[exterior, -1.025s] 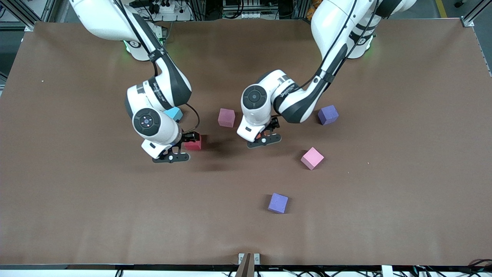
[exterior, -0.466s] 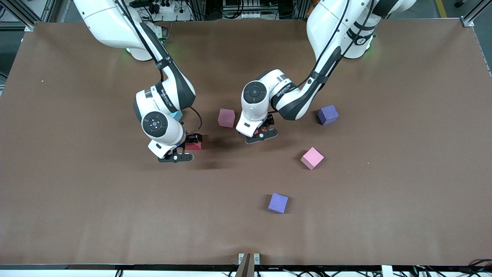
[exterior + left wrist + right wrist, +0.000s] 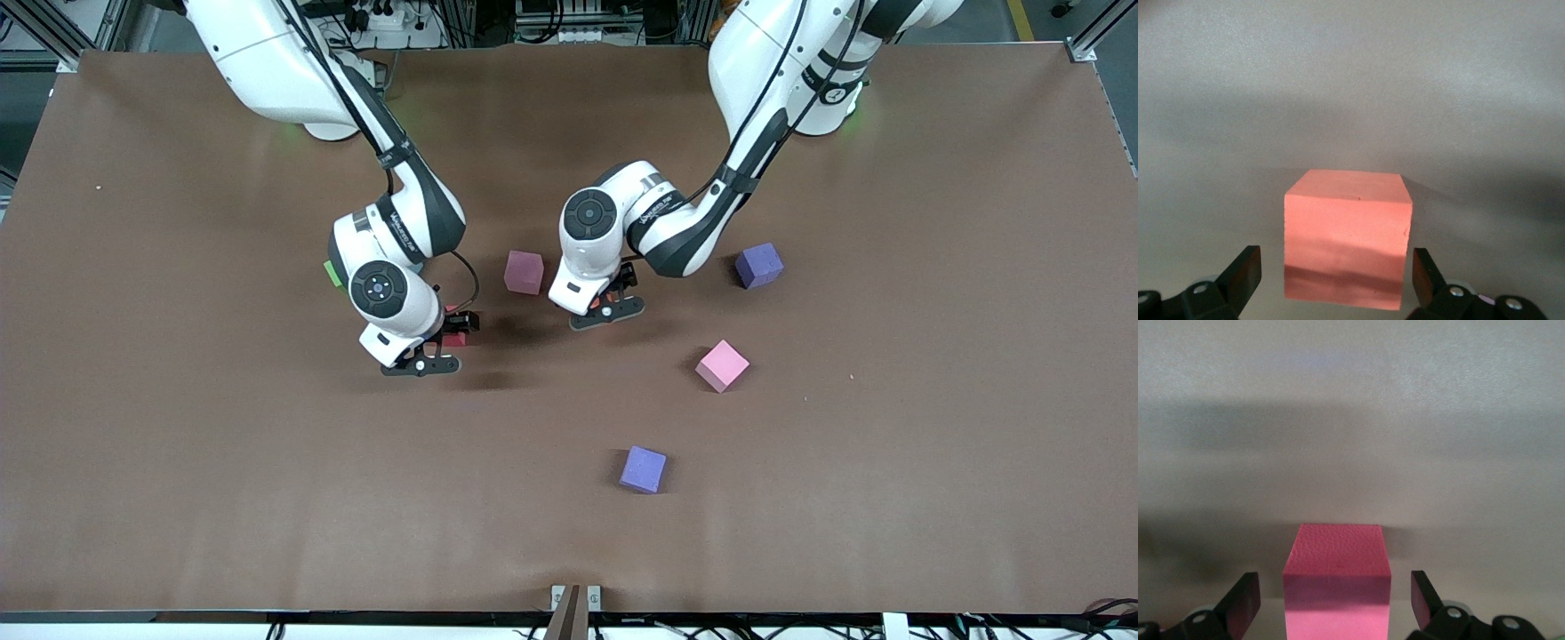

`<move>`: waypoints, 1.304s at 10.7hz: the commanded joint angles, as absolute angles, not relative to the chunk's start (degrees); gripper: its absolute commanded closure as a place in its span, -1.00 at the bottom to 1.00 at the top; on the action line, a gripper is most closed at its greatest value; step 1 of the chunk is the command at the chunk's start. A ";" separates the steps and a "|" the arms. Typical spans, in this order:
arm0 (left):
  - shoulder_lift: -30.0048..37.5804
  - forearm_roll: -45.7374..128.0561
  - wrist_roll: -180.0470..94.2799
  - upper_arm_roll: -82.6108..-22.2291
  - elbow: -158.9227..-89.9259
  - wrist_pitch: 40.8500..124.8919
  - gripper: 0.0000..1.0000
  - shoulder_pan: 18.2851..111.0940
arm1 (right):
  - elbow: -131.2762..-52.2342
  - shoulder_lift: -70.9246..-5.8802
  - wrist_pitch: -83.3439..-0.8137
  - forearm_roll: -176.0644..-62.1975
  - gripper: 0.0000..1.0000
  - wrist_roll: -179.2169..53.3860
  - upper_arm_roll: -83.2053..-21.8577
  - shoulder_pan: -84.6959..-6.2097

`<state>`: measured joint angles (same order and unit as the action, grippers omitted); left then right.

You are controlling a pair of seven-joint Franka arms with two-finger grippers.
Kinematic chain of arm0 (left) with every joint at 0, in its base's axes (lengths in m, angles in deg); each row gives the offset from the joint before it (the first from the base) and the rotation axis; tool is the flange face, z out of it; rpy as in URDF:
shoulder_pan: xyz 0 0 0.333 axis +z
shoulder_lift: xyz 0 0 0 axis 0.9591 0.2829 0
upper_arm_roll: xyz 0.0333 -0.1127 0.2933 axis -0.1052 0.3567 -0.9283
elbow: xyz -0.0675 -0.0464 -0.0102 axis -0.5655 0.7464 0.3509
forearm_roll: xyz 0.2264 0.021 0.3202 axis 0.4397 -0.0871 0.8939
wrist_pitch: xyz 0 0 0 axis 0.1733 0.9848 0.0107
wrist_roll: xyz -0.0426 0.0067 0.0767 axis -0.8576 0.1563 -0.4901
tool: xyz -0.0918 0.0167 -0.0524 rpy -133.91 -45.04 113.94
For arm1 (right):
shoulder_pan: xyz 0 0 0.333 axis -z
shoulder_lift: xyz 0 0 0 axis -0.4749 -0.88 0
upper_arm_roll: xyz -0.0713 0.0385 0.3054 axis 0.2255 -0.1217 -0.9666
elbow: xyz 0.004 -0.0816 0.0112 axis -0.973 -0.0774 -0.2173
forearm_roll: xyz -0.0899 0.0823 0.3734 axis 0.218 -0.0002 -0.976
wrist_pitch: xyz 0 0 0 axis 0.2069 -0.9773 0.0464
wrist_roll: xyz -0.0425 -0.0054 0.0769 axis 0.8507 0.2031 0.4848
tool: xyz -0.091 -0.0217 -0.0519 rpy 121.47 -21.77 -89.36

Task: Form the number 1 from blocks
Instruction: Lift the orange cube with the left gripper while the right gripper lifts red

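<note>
Straddling the orange block (image 3: 1347, 239) with spread fingers (image 3: 1241, 273), the left gripper (image 3: 612, 307) sits low at mid-table, just beside the dark pink block (image 3: 524, 271). The right gripper (image 3: 442, 345), equally spread, brackets the red block (image 3: 1337, 583) toward the right arm's end.

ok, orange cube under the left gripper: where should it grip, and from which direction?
Straight down from above, on the two opposite side faces. The orange cube sits flat on the table with its edges square to the left gripper, whose open fingers already flank those faces with a gap each side. Nothing touches the cube, so probably no rotation needed, just descend and close.
</note>
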<state>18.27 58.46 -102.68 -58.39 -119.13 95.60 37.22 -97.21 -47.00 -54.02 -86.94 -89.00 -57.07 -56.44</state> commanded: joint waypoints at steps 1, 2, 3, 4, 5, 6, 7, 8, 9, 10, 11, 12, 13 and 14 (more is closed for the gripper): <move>17.28 59.99 -102.97 -58.35 -120.34 95.88 0.99 37.18 | -97.24 -48.07 -55.57 -87.38 -1.00 -90.01 -56.84 -57.36; 17.10 59.99 -102.97 -58.35 -120.34 95.53 1.00 37.18 | -97.24 -48.33 -55.92 -87.38 -0.85 -89.92 -56.84 -57.27; 16.84 59.99 -103.05 -58.27 -120.34 95.17 1.00 37.18 | -97.24 -48.68 -56.01 -87.38 -0.61 -89.57 -56.84 -57.36; 16.49 59.99 -103.14 -58.00 -120.77 94.74 1.00 37.18 | -97.24 -48.69 -56.01 -87.30 -0.13 -88.87 -56.84 -57.27; 15.62 59.99 -103.14 -57.65 -120.86 93.17 1.00 37.18 | -97.15 -48.69 -55.92 -87.29 0.53 -88.87 -56.84 -57.27; 14.13 59.99 -102.97 -57.39 -120.95 90.80 1.00 37.35 | -97.06 -48.69 -55.83 -87.29 1.00 -88.95 -56.84 -57.27; 12.55 59.65 -103.14 -57.13 -122.00 90.08 1.00 37.35 | -96.62 -48.69 -55.57 -87.38 1.00 -89.74 -56.84 -57.27; 10.97 59.47 -103.49 -55.99 -123.40 90.07 1.00 37.44 | -96.01 -48.60 -55.22 -87.56 1.00 -90.09 -56.93 -57.27; 9.04 59.29 -103.58 -55.46 -125.15 90.07 1.00 37.44 | -95.31 -48.60 -54.87 -88.25 1.00 -90.70 -56.93 -57.27; 6.93 59.12 -103.84 -53.97 -127.26 90.07 1.00 37.44 | -94.08 -48.60 -53.82 -89.39 1.00 -91.23 -56.93 -57.27; 5.25 58.94 -104.19 -52.39 -129.19 90.07 1.00 37.44 | -92.77 -48.69 -52.77 -90.71 1.00 -91.93 -56.84 -57.27; 4.89 58.68 -105.76 -50.29 -130.00 90.07 1.00 37.44 | -91.62 -48.69 -51.45 -91.07 1.00 -92.12 -56.84 -57.27; 4.97 58.76 -108.04 -48.09 -130.27 90.07 1.00 37.35 | -90.74 -48.69 -49.87 -91.07 1.00 -92.12 -56.84 -57.18; 5.50 58.76 -108.93 -46.33 -130.18 90.07 1.00 36.92 | -89.95 -48.60 -48.55 -91.16 1.00 -92.12 -56.84 -56.92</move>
<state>6.63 58.54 -106.70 -48.42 -128.31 89.96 37.03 -91.75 -48.47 -50.83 -90.18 -91.20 -57.06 -56.84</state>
